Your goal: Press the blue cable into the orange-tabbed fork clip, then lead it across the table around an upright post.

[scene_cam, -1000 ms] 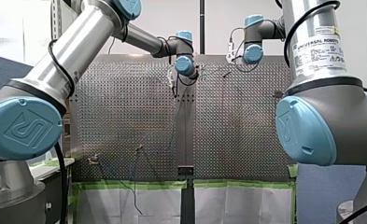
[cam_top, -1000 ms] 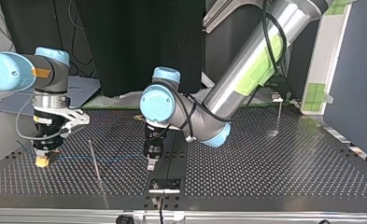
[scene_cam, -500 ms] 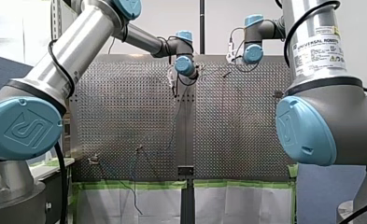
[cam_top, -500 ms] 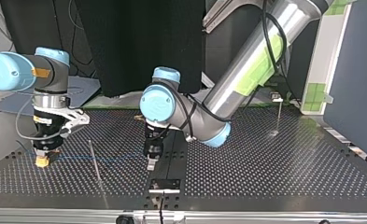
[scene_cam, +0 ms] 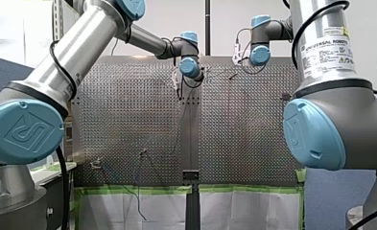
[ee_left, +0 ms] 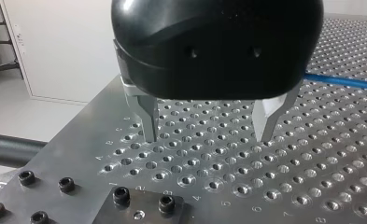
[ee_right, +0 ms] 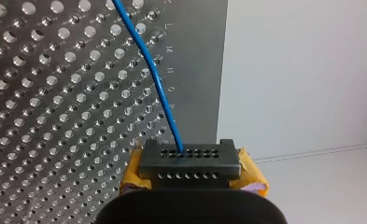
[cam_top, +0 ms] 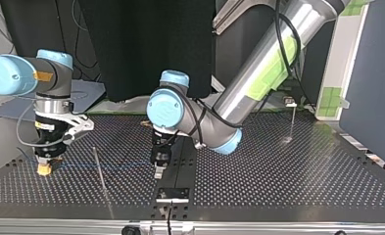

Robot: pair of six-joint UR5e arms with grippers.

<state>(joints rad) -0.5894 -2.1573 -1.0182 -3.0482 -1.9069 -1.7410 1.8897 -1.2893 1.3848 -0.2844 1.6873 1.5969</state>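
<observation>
My right gripper [ee_right: 189,164] is pinching a black holed block between its yellow-padded fingers, and the blue cable [ee_right: 149,74] is running out ahead of it across the holes. In the top view this gripper is standing near the plate's left edge. My left gripper [ee_left: 207,133] is hovering just above the plate, its metal fingers [ee_left: 148,116] apart with nothing between them. The cable is passing behind them, outside the gap. I am not picking out the orange-tabbed fork clip with any certainty.

As I am judging it, the thin cable could slide out of the block if I am pulling it taut. It could also snag on the upright post [cam_top: 100,171] it is crossing, and I cannot tell on which side. Closing my left jaws here would catch only air. Dropping that arm risks hitting the bracket [ee_left: 141,207] and its socket screws [ee_left: 120,195] just ahead.

The perforated table [cam_top: 278,166] is lying bare and reflective. A black curtain [cam_top: 146,44] is hanging behind the arms, and green tape [scene_cam: 128,189] is lining the near edge.
</observation>
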